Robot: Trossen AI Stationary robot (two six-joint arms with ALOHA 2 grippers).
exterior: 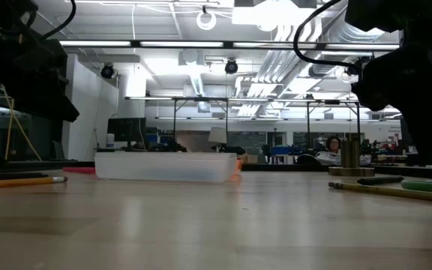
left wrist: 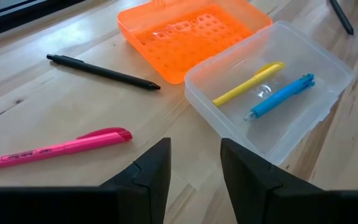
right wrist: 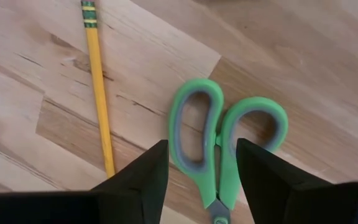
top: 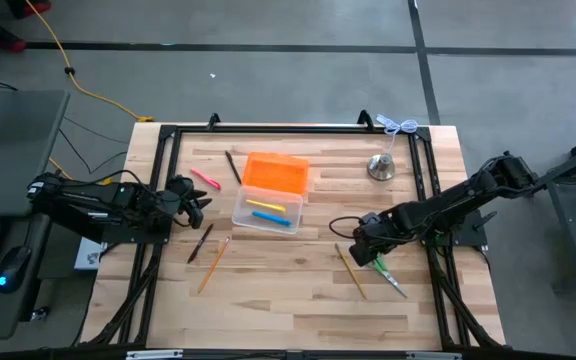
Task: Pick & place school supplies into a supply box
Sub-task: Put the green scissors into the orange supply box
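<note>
The clear supply box (top: 266, 213) sits mid-table with its orange lid (top: 275, 172) laid open on the far side. A yellow pen (left wrist: 247, 84) and a blue pen (left wrist: 278, 96) lie inside. Green-handled scissors (right wrist: 219, 140) lie flat on the table at the right, beside a yellow pencil (right wrist: 98, 93). My right gripper (right wrist: 202, 162) points down over the scissors, open, with its fingers either side of one handle loop and above it. My left gripper (left wrist: 194, 168) waits open at the table's left, near a pink pen (left wrist: 55, 146) and a black pen (left wrist: 104, 71).
A dark pencil (top: 200, 243) and a wooden pencil (top: 214, 263) lie left of the box, toward the near edge. A silver bell-shaped object (top: 382, 167) stands at the far right. A black frame (top: 298, 127) runs along the table's far and side edges.
</note>
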